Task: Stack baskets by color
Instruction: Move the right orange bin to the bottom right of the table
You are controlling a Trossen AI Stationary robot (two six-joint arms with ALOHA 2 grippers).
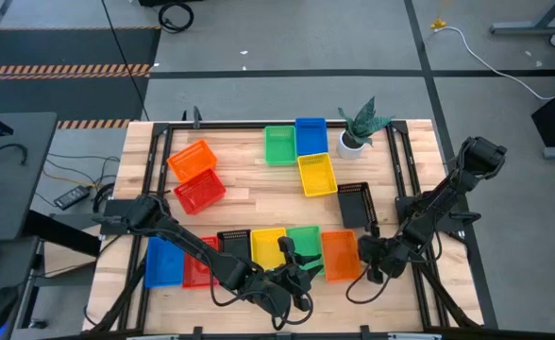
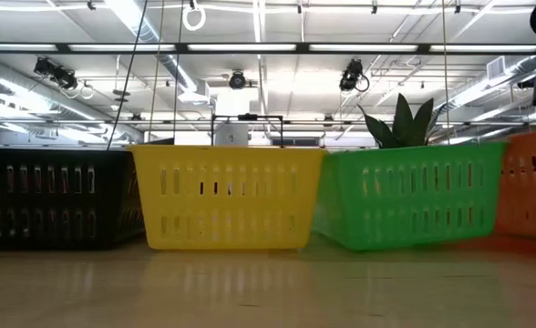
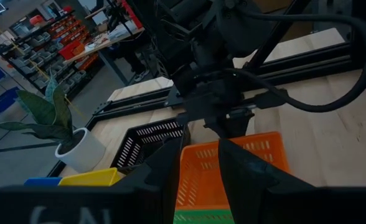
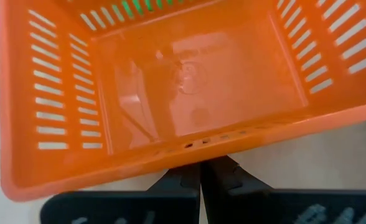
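Observation:
A row of baskets lies along the near edge: black [image 1: 232, 242], yellow [image 1: 267, 242], green [image 1: 306, 238] and orange [image 1: 340, 255]. My left gripper [image 1: 294, 257] reaches in from the left over the green basket's near left part, pointing toward the orange basket [image 3: 233, 168], and is partly open above the green one. In the low view the green basket [image 2: 414, 196] stands slightly askew beside the yellow one [image 2: 227, 196]. My right gripper [image 4: 200, 177] is shut, its tips at the orange basket's right-hand wall [image 4: 189, 146]. My left gripper comes at the green basket nearly level from the table's left. A strip of green rim [image 3: 201, 218] shows between its two fingers [image 3: 164, 174], far back; the gripper itself hides which wall that is. My right gripper slants down from the right, its shut tips just under the rim of the orange basket's outer wall [image 4: 198, 152]; I cannot tell whether they touch it.
Farther back lie orange [image 1: 191, 158], red [image 1: 200, 192], green [image 1: 279, 144], blue [image 1: 311, 135], yellow [image 1: 316, 174] and black [image 1: 354, 204] baskets, and a potted plant [image 1: 358, 134]. Blue [image 1: 162, 262] and red [image 1: 196, 267] baskets sit at the near left. Bare wood shows mid-table.

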